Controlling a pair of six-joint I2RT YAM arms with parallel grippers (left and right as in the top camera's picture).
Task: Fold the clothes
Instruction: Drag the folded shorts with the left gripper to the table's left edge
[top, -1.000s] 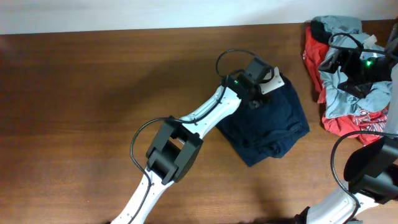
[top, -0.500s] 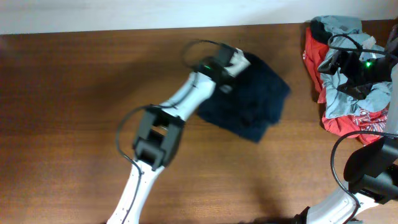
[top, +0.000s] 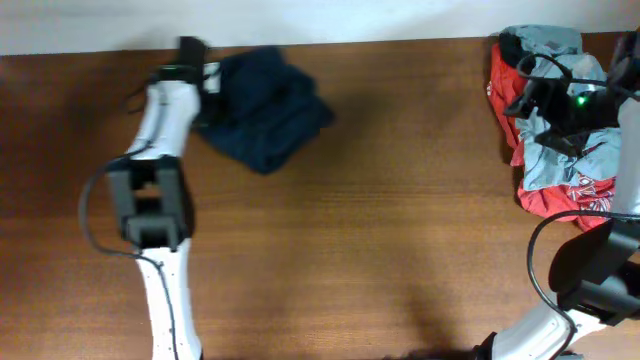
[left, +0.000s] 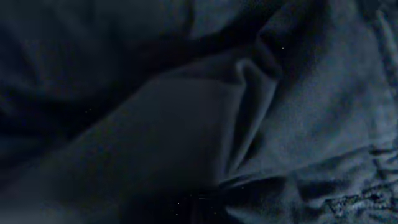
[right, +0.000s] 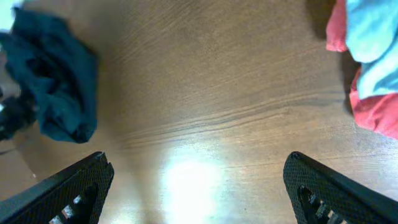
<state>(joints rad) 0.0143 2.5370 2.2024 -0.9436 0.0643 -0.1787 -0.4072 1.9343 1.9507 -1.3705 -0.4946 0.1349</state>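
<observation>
A folded dark navy garment (top: 265, 105) lies just left of the middle of the wooden table, near its back edge. It also shows in the right wrist view (right: 56, 74). My left gripper (top: 197, 72) sits at the garment's left edge. The left wrist view is filled with the navy fabric (left: 249, 124), and the jaws are hidden in it. A pile of red and light blue clothes (top: 560, 130) lies at the far right. My right gripper (right: 199, 186) hovers open and empty over bare table just left of that pile (right: 373, 56).
The brown table (top: 400, 230) reaches a pale wall at the back. The left arm stretches from the front edge up the left side. The right arm rises at the right edge, with cables over the clothes pile.
My left gripper has swept the navy garment from the table's middle right to the back, just left of the middle. The right arm and the clothes pile have barely moved.
</observation>
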